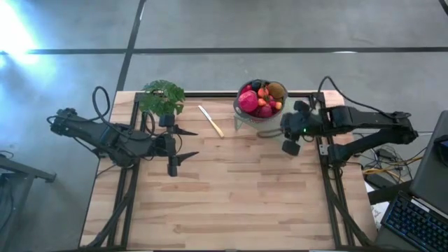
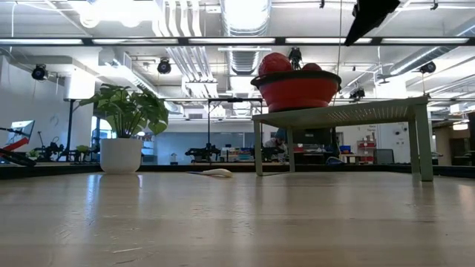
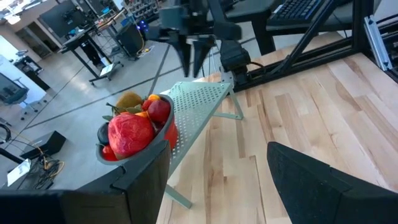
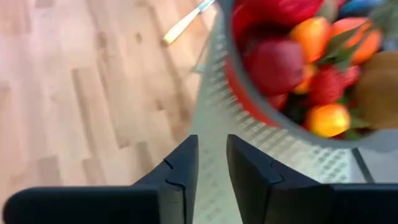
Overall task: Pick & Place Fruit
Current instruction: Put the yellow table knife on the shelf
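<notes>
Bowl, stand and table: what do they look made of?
Bowl: red, smooth and glossy, probably plastic. Stand: pale green sheet, likely painted metal, judging by its regular perforations and thin legs. Table: light wood planks with visible grain and butt joints, slightly glossy finish.

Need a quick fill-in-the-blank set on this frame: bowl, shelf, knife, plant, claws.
1. The red bowl of fruit stands on a pale perforated metal ____.
2. On the light wooden table, the pale slim knife lies between that stand and the leafy potted ____.
3. The right claw hovers over the stand, holding ____.
4. The left claw, beside the plant, has its fingers ____.

Missing words: shelf; plant; nothing; open
</notes>
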Robot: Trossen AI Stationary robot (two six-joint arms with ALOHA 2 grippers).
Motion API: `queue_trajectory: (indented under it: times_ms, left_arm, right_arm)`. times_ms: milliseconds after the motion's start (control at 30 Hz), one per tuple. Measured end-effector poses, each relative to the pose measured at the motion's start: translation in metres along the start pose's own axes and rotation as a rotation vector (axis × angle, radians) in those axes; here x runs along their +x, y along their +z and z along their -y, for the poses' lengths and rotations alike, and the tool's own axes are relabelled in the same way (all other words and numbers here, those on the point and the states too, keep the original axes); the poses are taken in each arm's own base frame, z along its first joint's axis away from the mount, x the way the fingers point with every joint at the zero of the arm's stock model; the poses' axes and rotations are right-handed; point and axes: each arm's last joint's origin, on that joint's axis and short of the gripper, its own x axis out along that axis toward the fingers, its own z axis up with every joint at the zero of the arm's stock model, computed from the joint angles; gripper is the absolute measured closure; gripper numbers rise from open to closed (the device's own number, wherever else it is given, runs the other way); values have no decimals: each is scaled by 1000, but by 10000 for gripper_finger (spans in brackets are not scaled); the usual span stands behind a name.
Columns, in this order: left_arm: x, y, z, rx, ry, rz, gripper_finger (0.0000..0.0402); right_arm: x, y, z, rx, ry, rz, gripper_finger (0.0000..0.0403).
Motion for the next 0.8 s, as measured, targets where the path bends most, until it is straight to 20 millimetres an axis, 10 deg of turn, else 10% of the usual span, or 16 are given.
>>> queue_trajectory:
  times_ms: [533, 800]
  left_arm:
    - [1, 0, -2, -16, 8, 2, 128]
    - [37, -28, -12, -5, 26, -172, 129]
  right_arm:
    - [5, -32, -62, -3, 166, -8, 386]
    - [5, -43, -82, -59, 260, 22, 394]
